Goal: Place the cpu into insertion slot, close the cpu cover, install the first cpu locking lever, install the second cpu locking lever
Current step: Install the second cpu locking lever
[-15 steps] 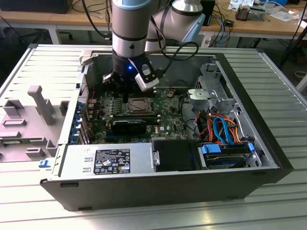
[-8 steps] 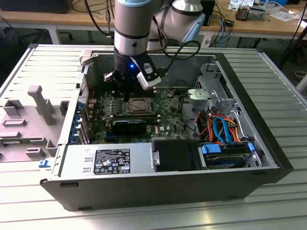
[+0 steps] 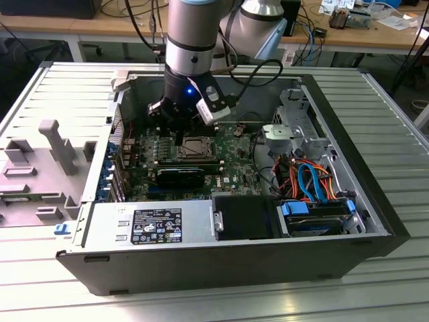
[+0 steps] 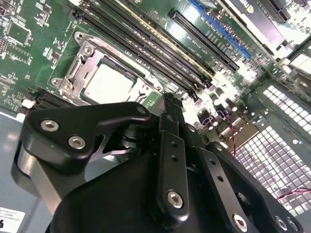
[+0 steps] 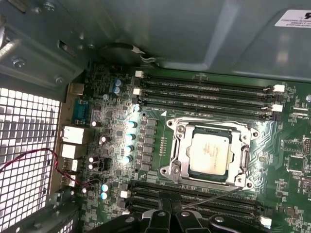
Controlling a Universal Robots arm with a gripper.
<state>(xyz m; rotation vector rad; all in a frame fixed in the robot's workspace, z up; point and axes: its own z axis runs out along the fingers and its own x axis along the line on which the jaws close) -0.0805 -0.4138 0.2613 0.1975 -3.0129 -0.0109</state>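
The cpu [image 5: 210, 153], a silver-grey square, lies flat in the insertion slot [image 5: 181, 168] on the green board. The cpu cover [image 5: 244, 158] lies down around it, and the chip shows through its window. A thin wire locking lever [image 5: 214, 197] runs slanted along the socket's side towards my fingertips; I cannot tell whether it touches them. My gripper [image 5: 170, 211] is shut and hangs just beside the socket with nothing between its fingers. In the second wrist view the gripper [image 4: 167, 104] stands next to the cpu [image 4: 109, 83]. In the exterior view the gripper [image 3: 178, 127] hovers by the socket [image 3: 195, 145].
Long black memory slots [image 5: 204, 90] flank the socket on both sides. The open case wall [image 3: 120, 100] rises close to the arm. A power supply [image 3: 151, 225], a drive with blue clips [image 3: 315, 218] and coloured cables [image 3: 308, 178] fill the case's front. A grey fixture [image 3: 53, 144] stands outside.
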